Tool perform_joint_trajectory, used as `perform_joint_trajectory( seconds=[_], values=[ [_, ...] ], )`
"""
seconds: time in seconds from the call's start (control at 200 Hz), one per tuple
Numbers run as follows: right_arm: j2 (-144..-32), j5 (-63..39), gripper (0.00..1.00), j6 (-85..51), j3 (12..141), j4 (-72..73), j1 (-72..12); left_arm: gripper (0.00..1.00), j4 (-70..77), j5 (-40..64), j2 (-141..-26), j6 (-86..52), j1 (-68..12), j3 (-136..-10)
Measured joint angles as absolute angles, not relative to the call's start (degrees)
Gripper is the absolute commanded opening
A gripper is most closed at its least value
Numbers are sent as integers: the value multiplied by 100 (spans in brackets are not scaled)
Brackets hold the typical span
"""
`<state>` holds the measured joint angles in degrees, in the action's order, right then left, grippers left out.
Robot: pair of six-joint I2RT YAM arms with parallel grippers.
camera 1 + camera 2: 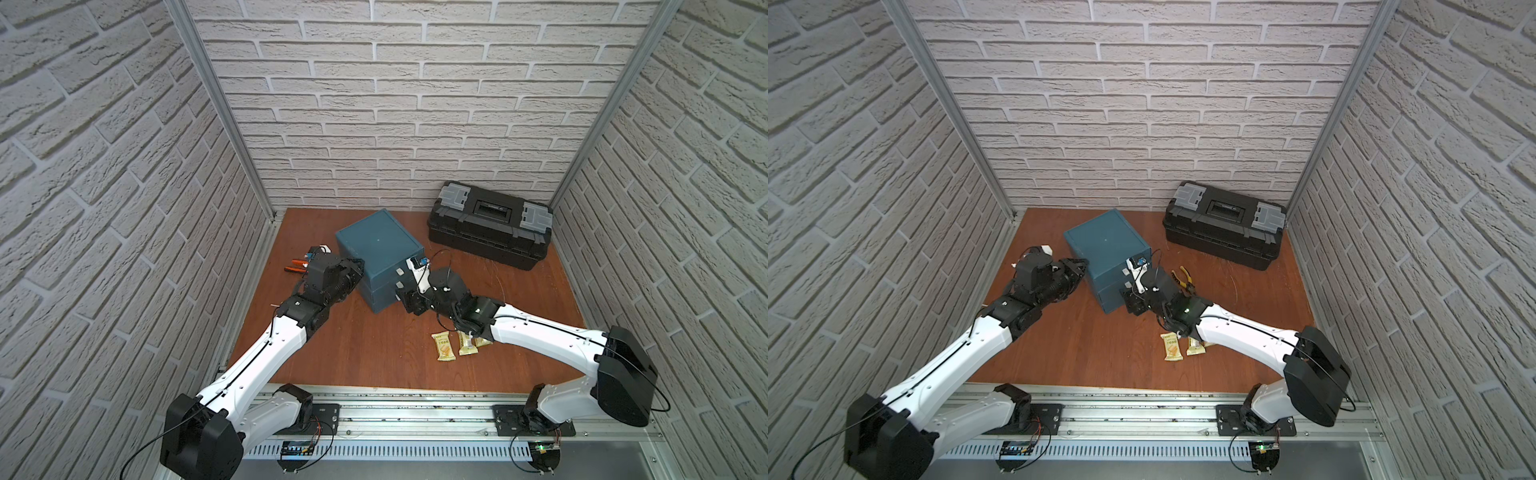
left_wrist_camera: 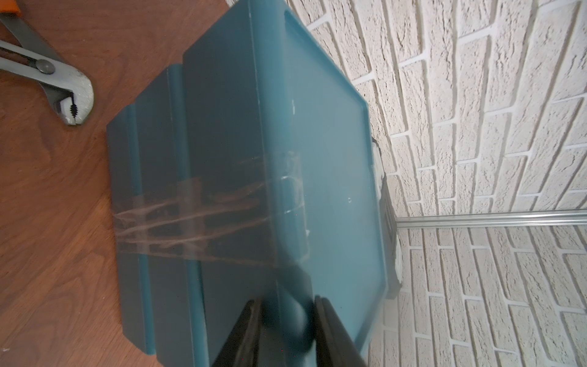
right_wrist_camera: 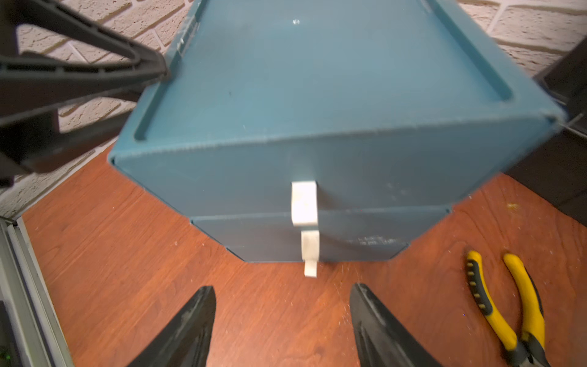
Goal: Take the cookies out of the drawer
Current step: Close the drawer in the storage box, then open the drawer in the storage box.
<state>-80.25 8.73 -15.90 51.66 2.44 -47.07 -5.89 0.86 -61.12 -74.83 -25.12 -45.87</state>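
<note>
Left claw (image 2: 287,300) clamps the rim of the blue cabinet (image 2: 333,159); right claw (image 3: 282,286) gapes empty before its white handles (image 3: 304,203)

I cannot see into the drawer cabinet (image 1: 380,245); its shut fronts hide whatever lies inside. Of the cookies (image 1: 443,346) on the desk (image 1: 353,353), the rightmost packet is half under the right arm, and the print is too small for me to read. The right pincer (image 3: 282,286) is mostly buried under its own wrist in both top views. The left pincer (image 2: 287,298) is blurred and cut by the frame edge, but I can tell that it pinches the cabinet's rim. The orange-handled pliers (image 1: 298,262) sit partly behind the left wrist. The yellow-handled pliers (image 3: 487,306) run off the picture.
</note>
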Motion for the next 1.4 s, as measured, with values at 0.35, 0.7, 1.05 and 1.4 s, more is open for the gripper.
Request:
perform_joint_trajectory(
  seconds=[0.35,0.7,1.05,1.4],
  values=[
    [-9059,427,64,-1577,4254,1887,-4272,31,-589,89,-6112,-7485,-2510,-4587],
    [-9778,338,61,-1435,4672,2840,-4239,32,-589,91,-6114,-7485,-2510,-4587],
    [-9961,434,43,-1433,4678,3350,-4239,32,-580,95,-6130,-7485,-2510,-4591],
    [-9992,322,16,-1455,4678,3411,-4246,31,-574,97,-6134,-7485,-2510,-4591]
  ],
)
